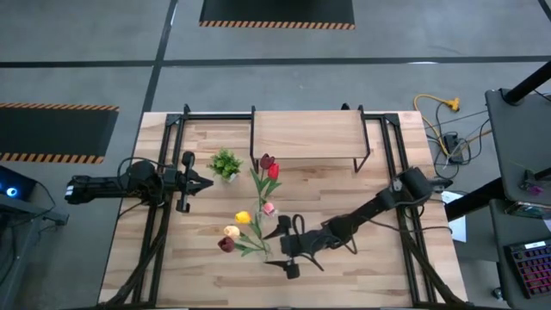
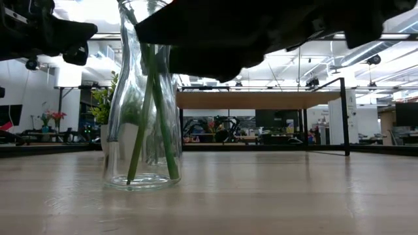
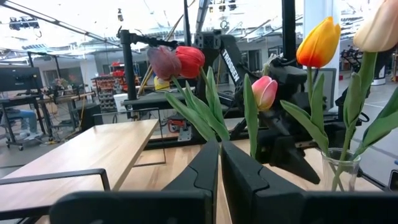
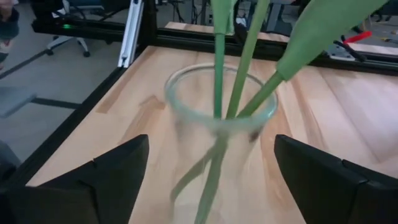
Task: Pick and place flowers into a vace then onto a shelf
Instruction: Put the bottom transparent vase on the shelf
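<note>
The flowers (image 1: pixel 243 217) are artificial tulips with red, maroon, pink, yellow and peach heads. Their green stems stand in two clear glass vases (image 2: pixel 140 117), which rest upright on their bases on the table. My right gripper (image 1: pixel 287 250) is open near the middle of the table, at the height of the near vase's neck. In the right wrist view its fingers (image 4: pixel 106 180) stand on either side of the vase rim (image 4: pixel 221 106), apart from it. My left gripper (image 1: pixel 196 181) is shut and waits left of the flowers. The shelf (image 1: pixel 306 133) stands at the far edge.
A small bushy green plant (image 1: pixel 225 164) stands between my left gripper and the shelf. The shelf's black legs (image 1: pixel 357 159) rise near the far edge. Black frame rails (image 1: pixel 159 232) run along both sides of the table. Bare wood lies toward the near edge (image 1: pixel 362 275).
</note>
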Robot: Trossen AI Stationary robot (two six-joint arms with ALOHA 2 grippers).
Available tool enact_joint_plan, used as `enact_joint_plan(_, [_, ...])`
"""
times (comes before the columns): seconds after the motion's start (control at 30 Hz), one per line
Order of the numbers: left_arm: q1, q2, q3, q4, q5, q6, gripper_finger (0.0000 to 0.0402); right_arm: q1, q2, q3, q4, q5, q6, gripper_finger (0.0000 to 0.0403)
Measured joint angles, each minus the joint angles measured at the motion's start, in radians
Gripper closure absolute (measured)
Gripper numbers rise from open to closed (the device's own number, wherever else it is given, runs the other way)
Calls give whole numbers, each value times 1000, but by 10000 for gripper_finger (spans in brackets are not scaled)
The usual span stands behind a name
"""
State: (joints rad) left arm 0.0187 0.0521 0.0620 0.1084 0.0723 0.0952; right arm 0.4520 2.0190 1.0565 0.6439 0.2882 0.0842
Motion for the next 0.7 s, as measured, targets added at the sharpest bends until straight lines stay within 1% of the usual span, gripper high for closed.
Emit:
enact_joint_plan(0.1, [0,0,0,-1,0,0,398,-8,34,39,5,1,-1,65])
enact_joint_plan(0.3, [0,0,0,-2,0,0,398,-13,87,100,-3,1,-31,77])
enact_joint_plan(0.7, [0,0,0,-1,0,0,398,-12,89,100,2,12,-31,79])
